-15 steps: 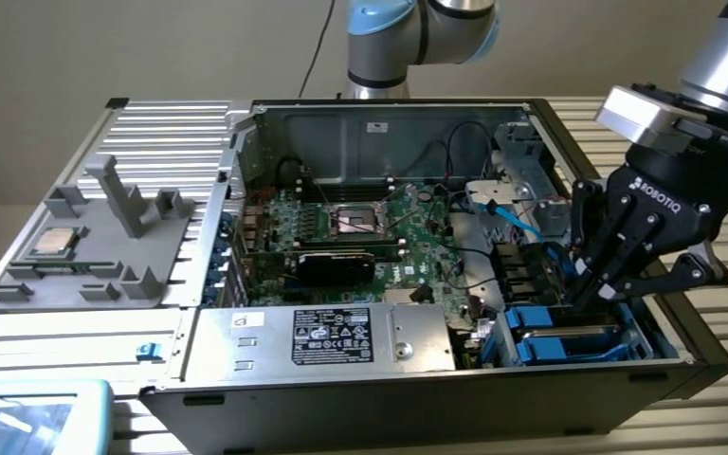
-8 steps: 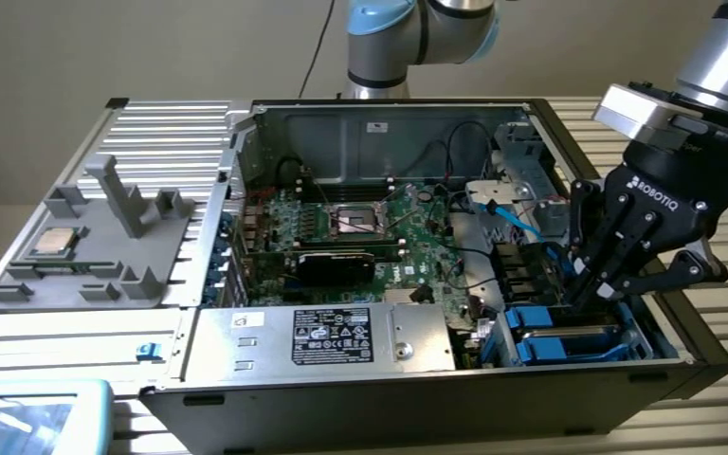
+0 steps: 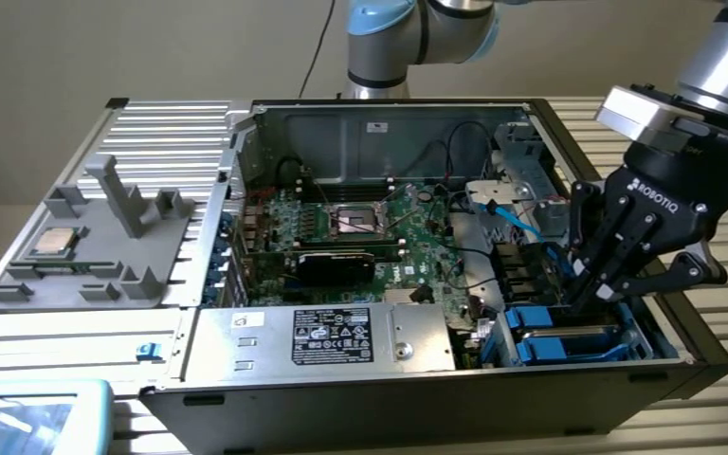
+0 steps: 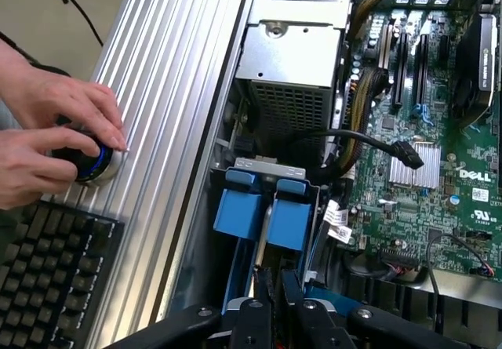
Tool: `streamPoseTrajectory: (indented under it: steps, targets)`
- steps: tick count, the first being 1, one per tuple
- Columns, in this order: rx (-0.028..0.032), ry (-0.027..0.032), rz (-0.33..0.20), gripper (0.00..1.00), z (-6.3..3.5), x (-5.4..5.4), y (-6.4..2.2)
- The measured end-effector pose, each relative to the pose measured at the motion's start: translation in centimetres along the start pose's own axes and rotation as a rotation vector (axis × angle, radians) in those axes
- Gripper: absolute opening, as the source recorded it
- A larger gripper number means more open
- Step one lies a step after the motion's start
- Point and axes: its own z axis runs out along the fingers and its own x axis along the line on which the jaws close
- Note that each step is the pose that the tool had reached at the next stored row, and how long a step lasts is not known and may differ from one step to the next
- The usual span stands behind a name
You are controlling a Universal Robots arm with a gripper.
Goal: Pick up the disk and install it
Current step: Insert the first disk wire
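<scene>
Gripper (image 3: 590, 296) low in corner of computer case (image 3: 338, 408), fingers (image 4: 252, 321) pinching the disk (image 4: 235, 216) by its thin edge, likely so it stands upright to slide into place

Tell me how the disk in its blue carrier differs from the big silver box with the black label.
The disk is framed in bright blue plastic; the silver box is bare metal with a black label. The disk looks clearly smaller than the box. The gripper is shut on the disk; the box is untouched. Both are silver-grey metal and sit inside the computer case.
</scene>
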Motion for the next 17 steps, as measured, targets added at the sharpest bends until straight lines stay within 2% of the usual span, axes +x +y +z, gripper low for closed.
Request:
streamPoseTrajectory:
  steps: [3,6,9,13,14,17]
  targets:
    - [-0.0073,-0.0019,0.002,0.16,0.09,-0.03,-0.04]
    - [-0.0202,-0.0044,0.001,0.16,0.08,-0.05,-0.21]
    - [-0.0246,-0.0042,0.000,0.16,-0.04,0.04,-0.64]
    - [-0.0507,-0.0061,-0.005,0.16,-0.06,0.04,-0.78]
    - [-0.0555,-0.0067,-0.006,0.16,-0.05,0.04,-0.80]
    - [-0.0606,-0.0072,-0.008,0.16,-0.07,0.08,-0.97]
